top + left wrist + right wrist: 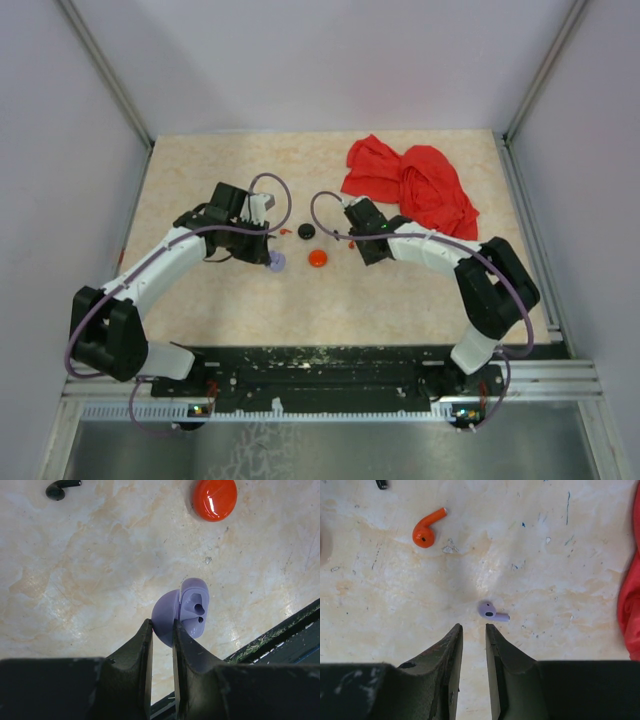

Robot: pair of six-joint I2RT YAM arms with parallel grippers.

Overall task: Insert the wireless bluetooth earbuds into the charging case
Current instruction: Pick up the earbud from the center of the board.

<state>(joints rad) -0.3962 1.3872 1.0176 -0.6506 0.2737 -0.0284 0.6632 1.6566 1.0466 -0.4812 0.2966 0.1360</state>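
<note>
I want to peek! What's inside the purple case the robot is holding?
The lavender case stands open, pinched by the left gripper. Inside are moulded lavender hollows with dark holes. Whether an earbud sits there cannot be told; the fingers cover its lower edge.

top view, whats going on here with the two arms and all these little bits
The left hand is shut on the edge of an open lavender charging case, whose earbud slots look empty. The right hand is open and holds nothing; a lavender earbud lies on the table just ahead of it. An orange earbud, a black earbud and a closed red case lie loose nearby. No earbud is in the case yet.
</note>
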